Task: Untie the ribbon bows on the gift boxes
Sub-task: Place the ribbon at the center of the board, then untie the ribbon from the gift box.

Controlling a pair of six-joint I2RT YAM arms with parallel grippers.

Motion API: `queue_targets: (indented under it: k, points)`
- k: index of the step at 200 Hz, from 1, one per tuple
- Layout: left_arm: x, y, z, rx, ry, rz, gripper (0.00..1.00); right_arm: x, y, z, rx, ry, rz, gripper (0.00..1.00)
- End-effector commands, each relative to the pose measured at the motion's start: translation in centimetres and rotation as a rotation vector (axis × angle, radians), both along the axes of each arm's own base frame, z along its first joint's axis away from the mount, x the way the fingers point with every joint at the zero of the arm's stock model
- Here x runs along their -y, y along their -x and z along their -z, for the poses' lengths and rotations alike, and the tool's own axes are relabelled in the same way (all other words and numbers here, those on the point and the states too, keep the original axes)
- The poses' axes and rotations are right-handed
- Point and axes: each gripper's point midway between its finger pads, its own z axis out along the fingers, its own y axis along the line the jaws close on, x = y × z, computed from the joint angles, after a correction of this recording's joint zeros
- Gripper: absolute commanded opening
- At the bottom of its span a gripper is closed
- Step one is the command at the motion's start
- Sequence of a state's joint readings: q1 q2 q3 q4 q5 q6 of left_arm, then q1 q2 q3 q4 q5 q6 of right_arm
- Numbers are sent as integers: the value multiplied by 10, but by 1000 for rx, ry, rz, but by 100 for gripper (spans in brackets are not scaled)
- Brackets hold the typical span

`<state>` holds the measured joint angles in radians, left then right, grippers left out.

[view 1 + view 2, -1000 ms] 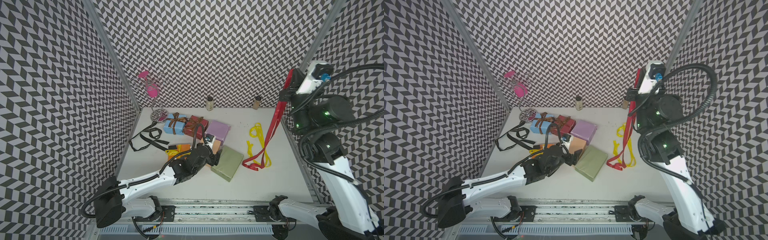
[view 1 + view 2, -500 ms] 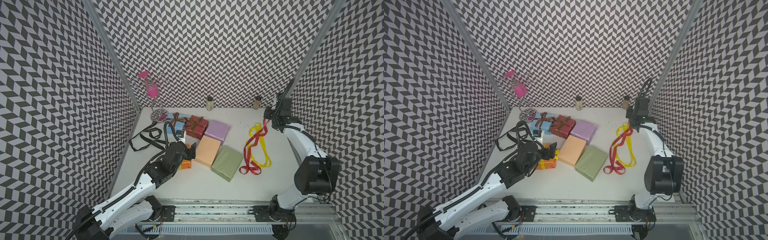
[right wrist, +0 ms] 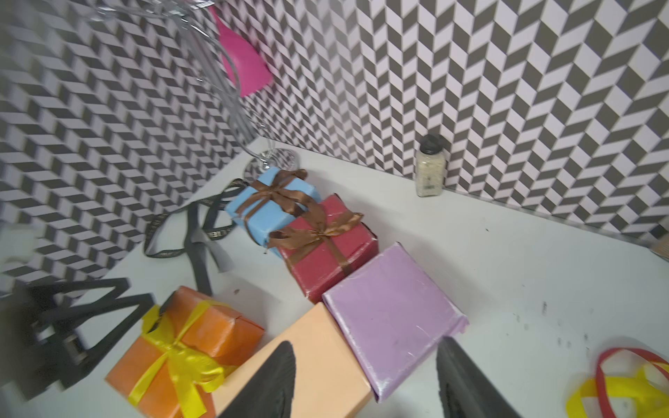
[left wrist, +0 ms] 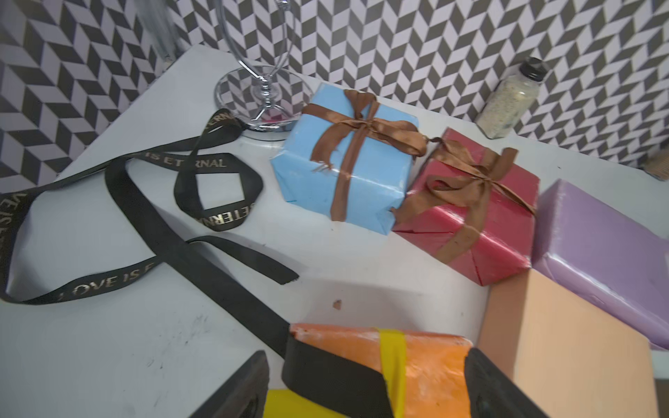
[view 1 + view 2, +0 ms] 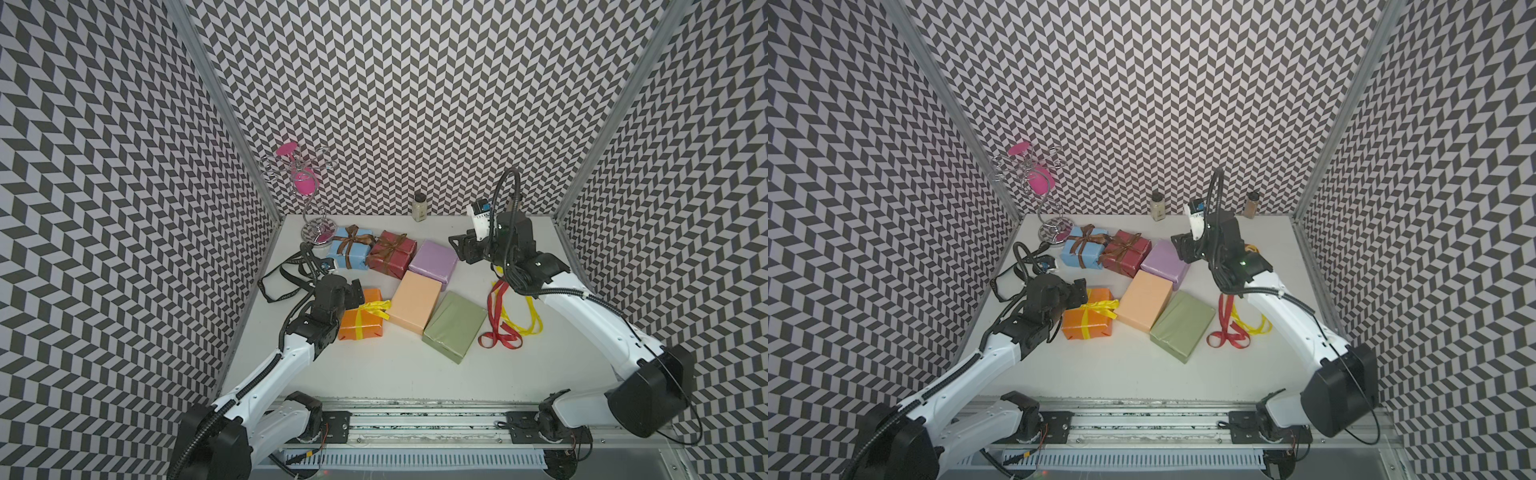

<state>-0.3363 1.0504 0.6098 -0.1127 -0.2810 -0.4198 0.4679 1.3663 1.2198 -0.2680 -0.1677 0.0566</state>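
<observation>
Right gripper [image 3: 365, 342] has swung down to lilac box [image 5: 433, 259], spice jar [image 5: 419, 206] behind

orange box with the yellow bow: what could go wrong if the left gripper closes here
The black ribbon lies across the orange box between the fingers of the open left gripper, so it may pinch that rather than the yellow bow. A pull could also drag the loose box into the peach box instead of untying.
</observation>
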Motion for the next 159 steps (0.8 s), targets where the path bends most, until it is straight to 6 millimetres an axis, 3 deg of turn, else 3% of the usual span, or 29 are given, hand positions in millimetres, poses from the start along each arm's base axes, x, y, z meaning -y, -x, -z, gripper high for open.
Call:
queue_targets:
  k: [1, 14, 44, 85, 130, 159]
  points:
    - [-5, -18, -10, 51, 85, 12, 84, -36, 35, 15, -5, -82, -182, 54]
    - [-8, -25, -1, 12, 95, 29, 84, -50, 59, 34, -33, -113, -255, 50]
    - [7, -31, 16, -31, 123, 112, 82, -81, 109, 78, -76, -123, -384, 47]
    - [5, -34, 32, -62, 87, 112, 81, -126, 152, 115, -63, -12, -584, 46]
    - [10, -39, 41, -73, 98, 129, 80, -158, 158, 147, 25, 142, -652, 43]
    - [9, -41, 41, -70, 91, 133, 80, -169, 151, 150, 90, 161, -632, 41]
